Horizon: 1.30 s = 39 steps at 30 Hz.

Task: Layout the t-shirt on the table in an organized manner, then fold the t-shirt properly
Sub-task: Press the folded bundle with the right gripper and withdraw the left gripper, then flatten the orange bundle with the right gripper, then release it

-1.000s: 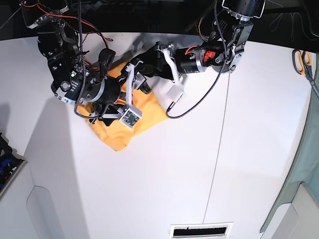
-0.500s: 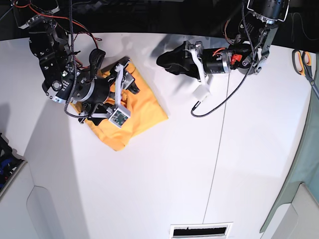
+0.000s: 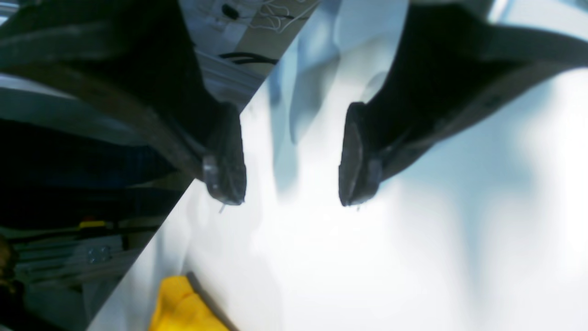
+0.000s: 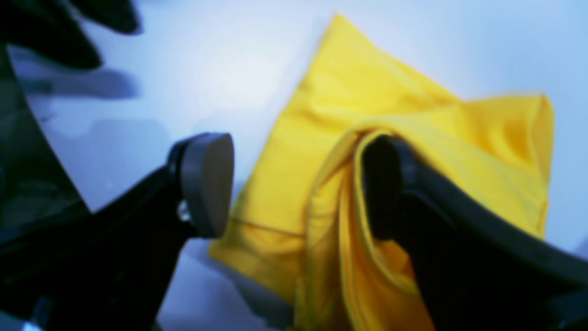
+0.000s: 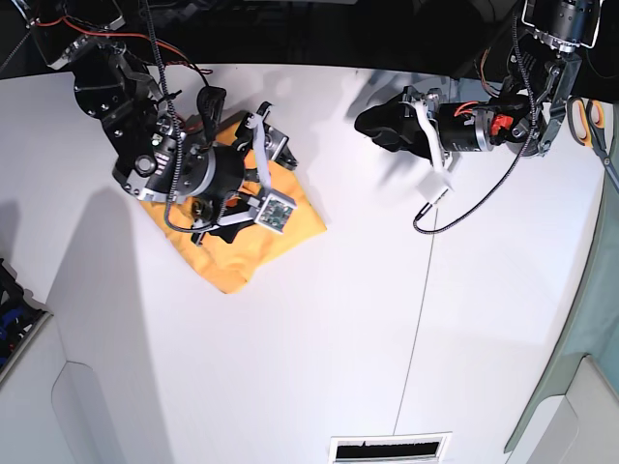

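Left gripper (image 5: 372, 122), jaws spread and empty, now farther from the t-shirt (image 5: 290, 227) than before.

We see the folded t-shirt (image 5: 242, 253) on the table (image 5: 319, 338) under our right arm (image 5: 184, 164), scissors (image 5: 592, 121) at the far edge

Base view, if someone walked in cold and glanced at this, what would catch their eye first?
The bright orange-yellow t-shirt, folded into a compact bundle on the far left part of the white table, stands out at once. The right gripper sits over it, jaws open, one finger tucked under a fold of the cloth. The left gripper hangs open above bare table toward the far right, away from the shirt.
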Motion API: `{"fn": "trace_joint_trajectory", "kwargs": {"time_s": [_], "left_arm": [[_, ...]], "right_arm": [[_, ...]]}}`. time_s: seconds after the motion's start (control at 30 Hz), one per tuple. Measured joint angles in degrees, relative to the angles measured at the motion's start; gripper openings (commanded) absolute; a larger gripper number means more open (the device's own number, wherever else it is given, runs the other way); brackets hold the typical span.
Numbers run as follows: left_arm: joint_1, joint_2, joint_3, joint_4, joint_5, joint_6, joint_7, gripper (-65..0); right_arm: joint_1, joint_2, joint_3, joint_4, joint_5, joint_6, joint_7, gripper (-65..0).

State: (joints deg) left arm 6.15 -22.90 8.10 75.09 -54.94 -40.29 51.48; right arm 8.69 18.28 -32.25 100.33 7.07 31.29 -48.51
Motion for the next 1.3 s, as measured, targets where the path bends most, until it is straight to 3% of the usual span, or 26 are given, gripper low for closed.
{"fn": "trace_joint_trajectory", "kwargs": {"time_s": [0.23,0.4,0.47,0.53,0.6,0.63,0.7,0.83,0.93,1.03,1.3], "left_arm": [[0.0,-1.1,-4.4,0.0,-3.1,0.5,3.8,-28.7],[0.0,-3.3,-5.9,0.0,-3.2,0.6,3.8,-28.7],[0.0,-3.6,-6.4,0.0,-3.6,0.6,3.8,-28.7],[0.0,-3.8,-6.7,0.0,-4.4,0.6,3.8,-28.7],[0.0,-4.0,-6.8,0.0,-4.4,0.6,3.8,-28.7],[0.0,-3.9,-6.8,0.0,-4.4,0.6,3.8,-28.7],[0.1,-3.9,-6.8,0.0,-4.4,0.6,3.8,-28.7],[0.2,-3.9,-6.8,0.0,-4.3,0.6,3.8,-28.7],[0.2,-3.9,-6.8,0.0,-4.3,0.6,3.8,-28.7],[0.2,-3.9,-6.8,0.0,-4.2,0.6,3.8,-28.7],[0.2,-4.0,-6.8,0.0,-4.2,0.6,3.8,-28.7]], "right_arm": [[4.9,0.0,-10.6,0.0,-3.5,0.2,0.3,-22.6],[5.8,0.0,-11.0,0.0,-1.7,0.0,0.3,-22.7],[5.7,0.0,-11.0,0.0,-0.3,-2.2,1.0,-24.8],[5.7,-0.1,-10.7,0.0,0.5,-5.2,2.8,-37.8],[5.7,-0.6,-9.3,0.0,-0.3,-10.1,3.8,-59.4],[5.7,-1.0,-8.1,0.0,-2.1,-12.3,3.9,-65.0],[5.7,-2.1,-4.8,0.0,-6.7,-15.6,3.9,-65.0],[5.7,-2.4,4.1,0.0,-7.9,-18.9,2.2,-65.0],[5.5,-1.9,10.1,0.0,-5.8,-18.9,-1.3,-65.0],[3.3,-0.3,13.9,0.0,-1.8,-16.4,-0.1,-65.0],[-5.3,1.1,14.3,0.0,0.2,-15.8,2.2,-65.0]]}}
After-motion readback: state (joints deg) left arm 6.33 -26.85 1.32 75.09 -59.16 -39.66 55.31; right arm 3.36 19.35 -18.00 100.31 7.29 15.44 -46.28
